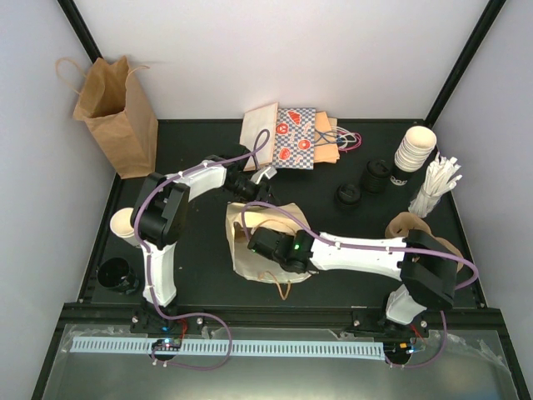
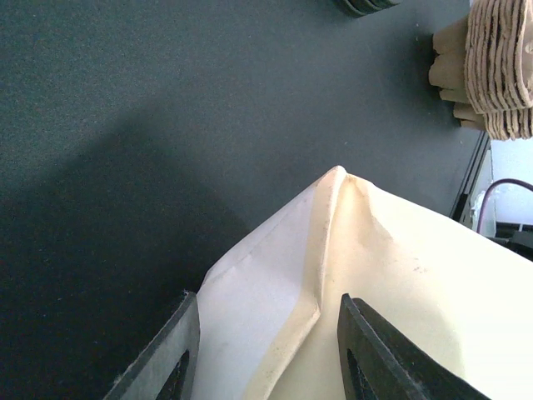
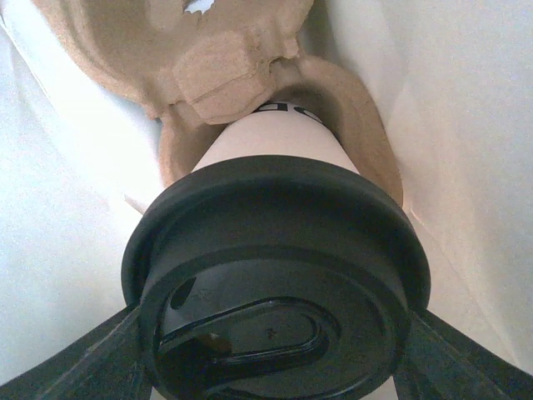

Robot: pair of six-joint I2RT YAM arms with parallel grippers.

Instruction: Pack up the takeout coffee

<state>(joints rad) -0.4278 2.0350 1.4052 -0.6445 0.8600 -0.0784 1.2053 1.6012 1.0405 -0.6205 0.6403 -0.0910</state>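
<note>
A cream paper bag (image 1: 246,265) stands upright mid-table, mouth up. My right gripper (image 1: 254,243) reaches into it. Its two fingers press the sides of the black lid (image 3: 275,283) of a white takeout coffee cup (image 3: 275,146), so the right gripper (image 3: 275,358) is shut on the cup. The cup's base sits in a socket of a brown pulp carrier (image 3: 191,50) inside the bag. My left gripper (image 1: 265,175) stands at the bag's far edge. In its own view the left gripper (image 2: 266,350) is part shut, astride a folded ridge of the bag (image 2: 333,250).
A brown paper bag (image 1: 117,117) stands back left. Patterned flat bags (image 1: 291,137) lie at the back. At the right are stacked white cups (image 1: 414,154), white sticks (image 1: 437,187), black lids (image 1: 375,177) and pulp carriers (image 1: 412,227). A lone cup (image 1: 125,225) lies at the left.
</note>
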